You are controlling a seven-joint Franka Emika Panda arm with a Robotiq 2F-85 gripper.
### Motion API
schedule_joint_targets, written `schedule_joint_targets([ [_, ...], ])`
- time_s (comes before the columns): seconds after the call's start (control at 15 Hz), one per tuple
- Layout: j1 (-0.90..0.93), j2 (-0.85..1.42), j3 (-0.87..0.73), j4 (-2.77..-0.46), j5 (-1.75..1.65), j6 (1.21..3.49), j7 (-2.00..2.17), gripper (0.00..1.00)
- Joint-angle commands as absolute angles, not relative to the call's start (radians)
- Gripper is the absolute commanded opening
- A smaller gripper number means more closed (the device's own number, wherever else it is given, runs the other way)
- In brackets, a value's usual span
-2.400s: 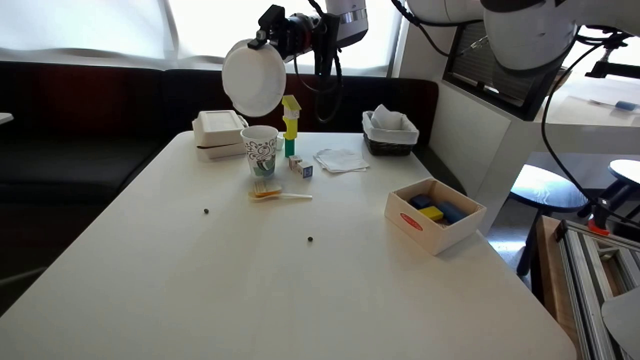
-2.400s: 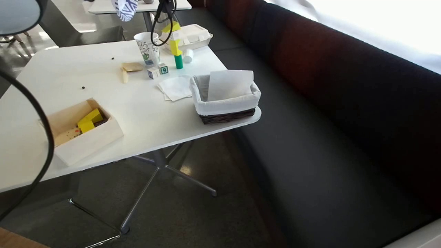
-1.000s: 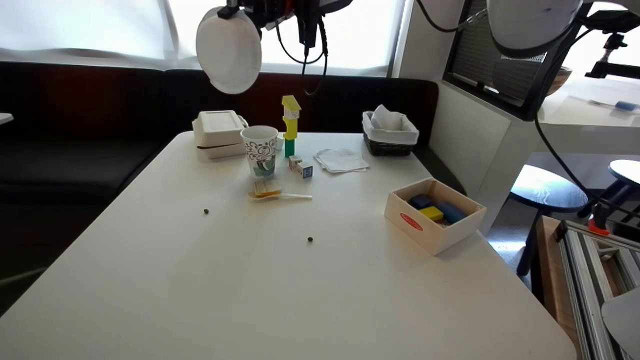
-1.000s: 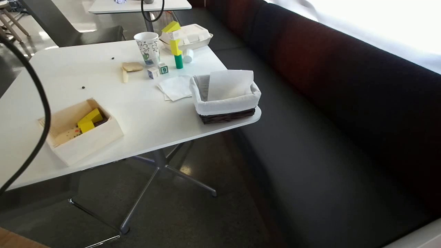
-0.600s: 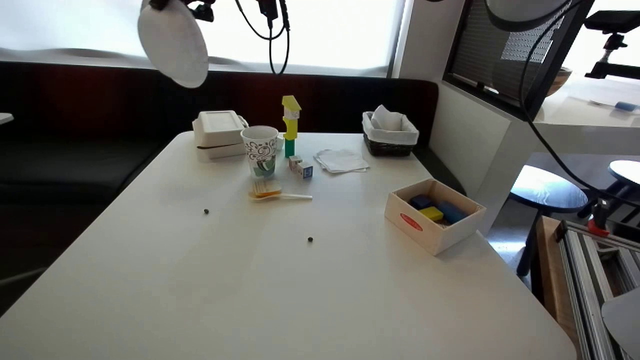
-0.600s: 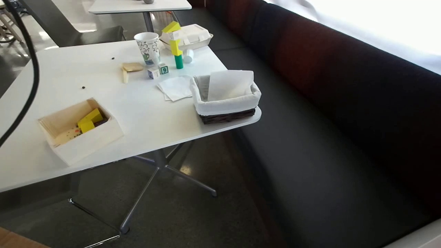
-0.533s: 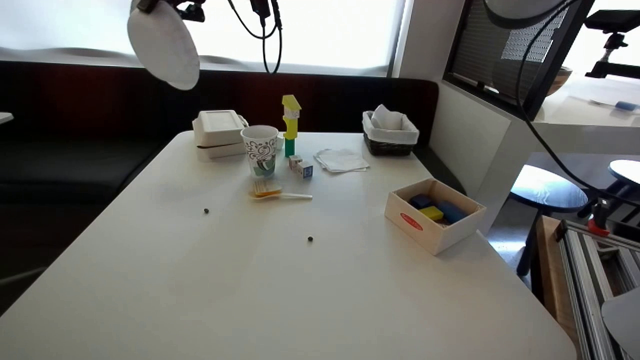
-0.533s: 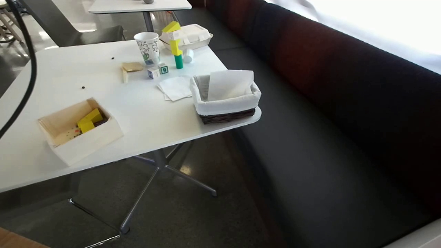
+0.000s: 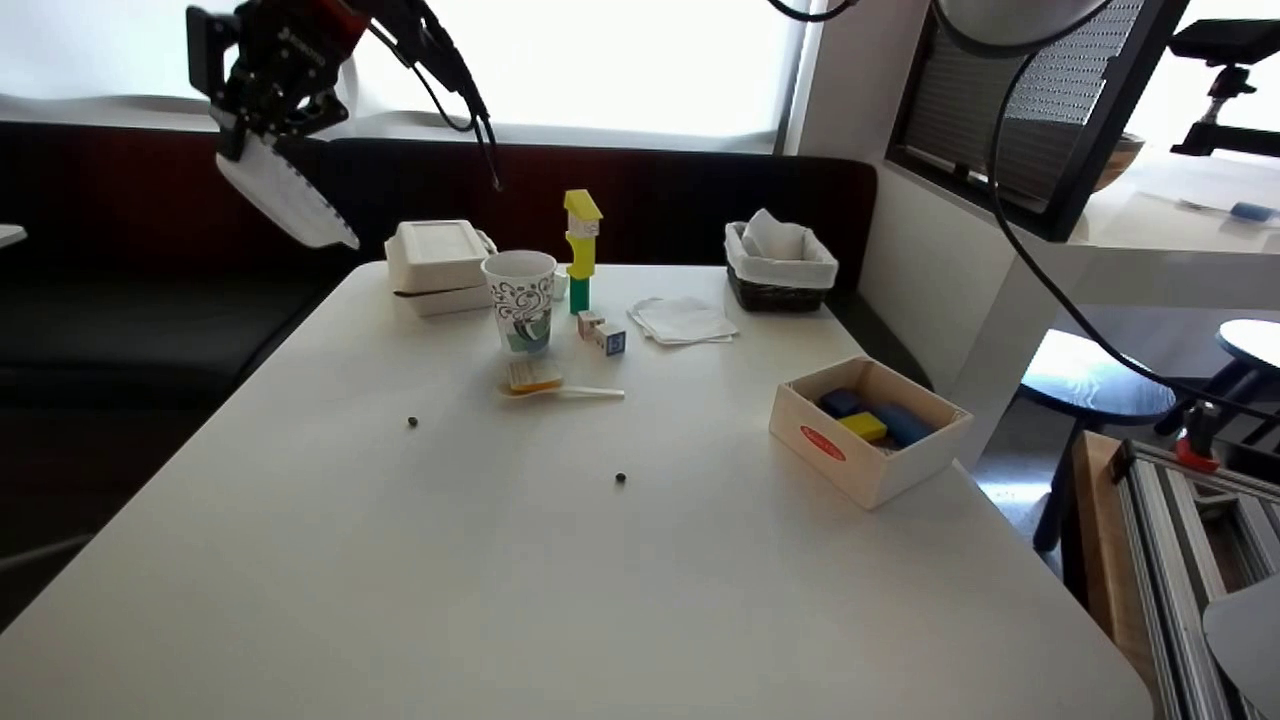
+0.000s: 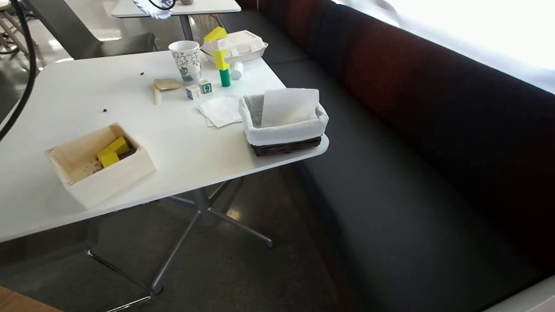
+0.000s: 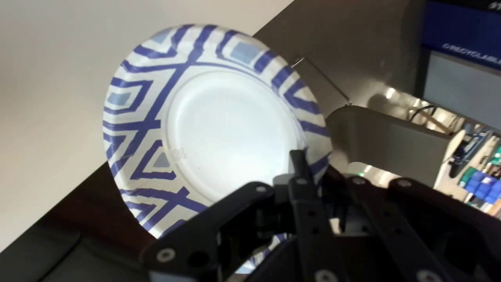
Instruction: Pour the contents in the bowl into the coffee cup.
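Reading "RECYCLABL…", blue panel (image 11: 462, 31) beyond bowl (image 11: 231, 129); "9", block (image 10: 206, 86)

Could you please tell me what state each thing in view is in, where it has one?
Bowl: tilted, held in the air
Gripper: closed on that bowl
Coffee cup: upright, open-topped, bottom inside hidden
Two dark bits: loose on the table
Takeaway box: closed
Wooden box: open, blocks inside
Basket: lined, paper inside
Napkins: lying flat
Block tower: standing
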State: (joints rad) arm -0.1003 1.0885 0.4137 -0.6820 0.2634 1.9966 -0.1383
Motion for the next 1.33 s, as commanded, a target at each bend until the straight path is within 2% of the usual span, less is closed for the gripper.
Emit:
schedule_joint_targets([
  [0.0, -0.085, 1.099, 0.394, -0.688, 0.250, 2.028, -0.123, 0.06],
  [0.33, -0.073, 1.111, 0.375, -0.687, 0.240, 2.052, -0.110, 0.06],
  [0.4, -0.073, 1.110, 0.374, -0.686, 0.240, 2.052, -0.110, 0.02],
  [1.27, 0.204, 1.140, 0.043, -0.633, -0.152, 1.892, 0.198, 0.02],
])
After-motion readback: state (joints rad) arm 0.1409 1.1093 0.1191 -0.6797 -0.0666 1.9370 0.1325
